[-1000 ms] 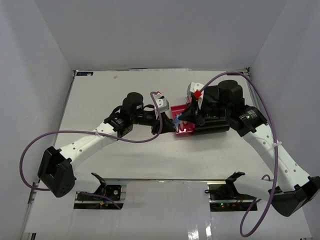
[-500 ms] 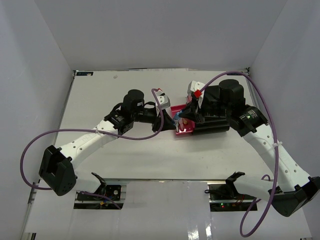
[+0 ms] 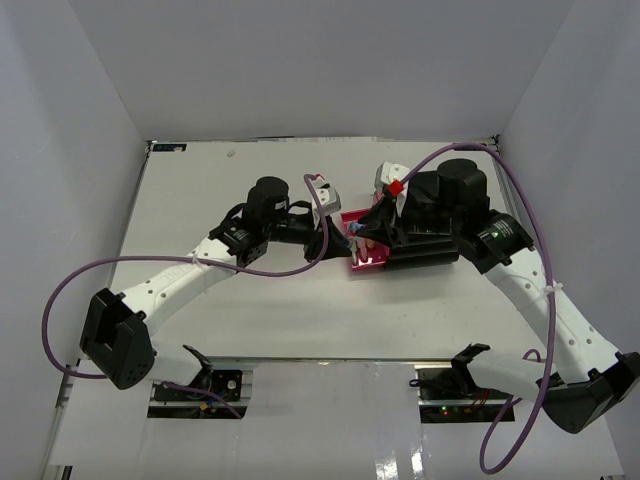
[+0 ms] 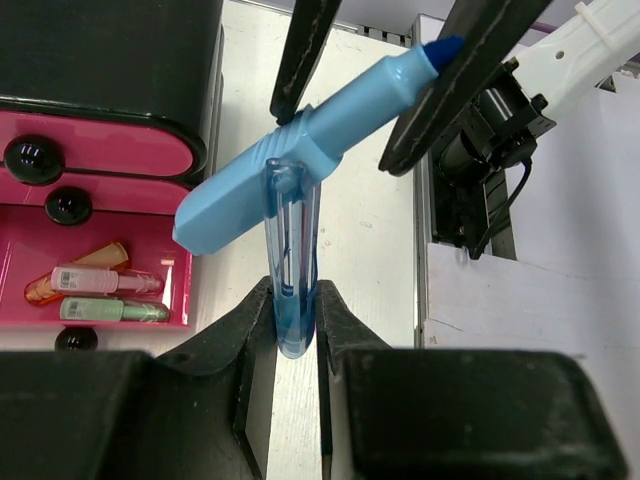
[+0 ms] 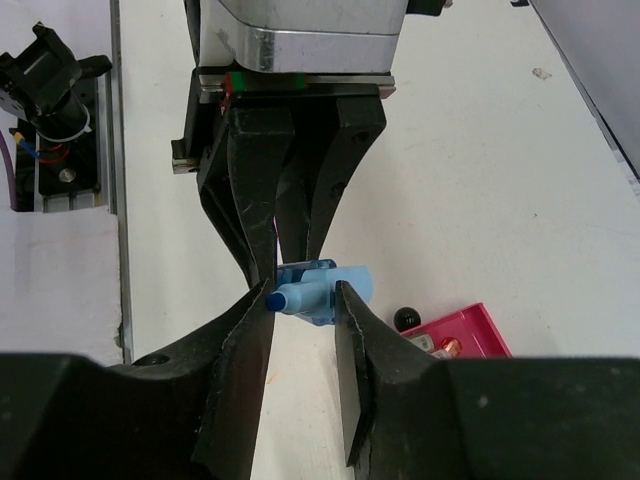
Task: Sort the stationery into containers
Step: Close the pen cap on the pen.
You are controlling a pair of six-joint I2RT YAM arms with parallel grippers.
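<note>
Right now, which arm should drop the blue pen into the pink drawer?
Left. The left gripper has its jaws shut on the blue pen, beside the open pink drawer. The right gripper only straddles the pen's tip, jaws loose.

**Bright, even light; sharp at the middle, soft up close**

The overhead view is lit brightly and evenly from above. The white tabletop (image 3: 200, 330) and pale walls (image 3: 60, 150) bounce the light, so shadows under the arms (image 3: 180, 285) are faint and short. A glossy strip (image 3: 330, 420) along the near edge carries smeared reflections, and the wide lens flares the walls outward.

In the left wrist view the light-blue pen (image 4: 300, 160) and pink drawers (image 4: 100, 150) are sharp, with small highlights on the round knobs (image 4: 30, 153). The black jaws at the bottom are soft and nearly featureless.

The right wrist view likewise blurs its near jaws, and a silvery housing (image 5: 300, 45) gleams.
</note>
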